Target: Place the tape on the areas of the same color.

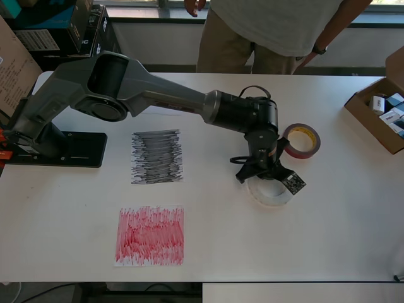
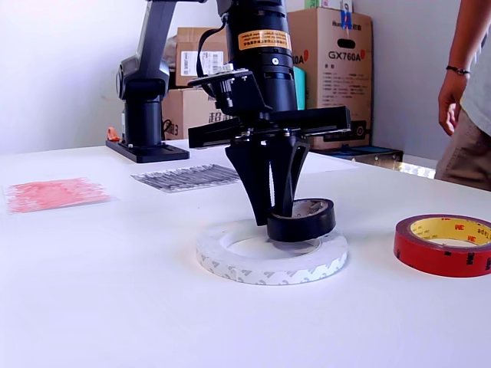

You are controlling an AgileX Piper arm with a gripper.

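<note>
Overhead view: white tabletop (image 1: pixel 328 227) carries a black-scribbled sheet (image 1: pixel 157 156) near the arm base, and a red-scribbled sheet (image 1: pixel 150 235) below it in frame. No plain white sheet made out against the white surface. Piper arm (image 1: pixel 158 95) reaches to the view's right; its tool (image 1: pixel 270 175) hangs over the white tape ring (image 1: pixel 270 192), hiding part of it. Red tape roll (image 1: pixel 301 141) with yellowish core lies flat just beyond, well apart from both sheets. Cardboard carton (image 1: pixel 366 117) with small boxes sits at the right edge; a person (image 1: pixel 278 28) stands behind the tabletop

Exterior view: tool (image 2: pixel 274 205) points straight down, fingers (image 2: pixel 258 180) clenched on the small black tape roll (image 2: pixel 301 219), one finger outside its wall, the other through its hole. Black roll sits tilted over the white ring (image 2: pixel 270 258), partly inside the opening, seemingly resting on its far rim. Red roll (image 2: pixel 445 244) lies at the exterior view's right, apart from the ring
</note>
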